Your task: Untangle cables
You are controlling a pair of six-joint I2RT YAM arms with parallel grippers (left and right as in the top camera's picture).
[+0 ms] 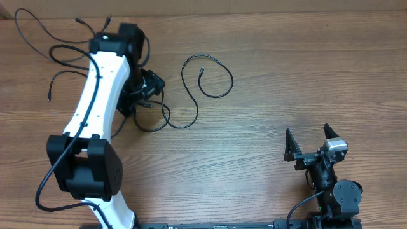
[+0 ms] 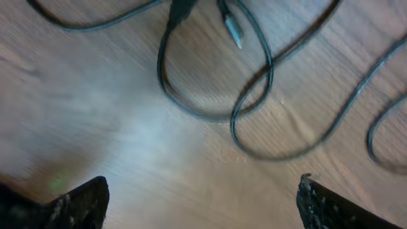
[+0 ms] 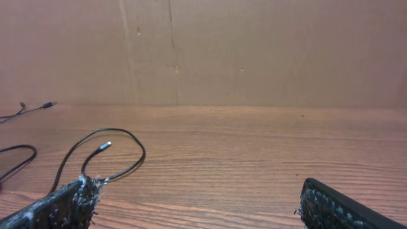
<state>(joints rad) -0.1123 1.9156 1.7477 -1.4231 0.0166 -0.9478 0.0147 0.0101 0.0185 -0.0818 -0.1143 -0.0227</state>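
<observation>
Several thin black cables lie on the wooden table. One forms a loop in the middle and trails back toward my left gripper. Others spread at the far left. In the left wrist view overlapping cable loops and a silver plug lie ahead of my left gripper, which is open over bare wood. My right gripper is open at the near right, away from the cables. In its wrist view my right gripper holds nothing, and a cable's plug end lies beyond its left finger.
My white left arm reaches from the near left edge up to the cables and covers some strands. A brown cardboard wall stands along the far edge of the table.
</observation>
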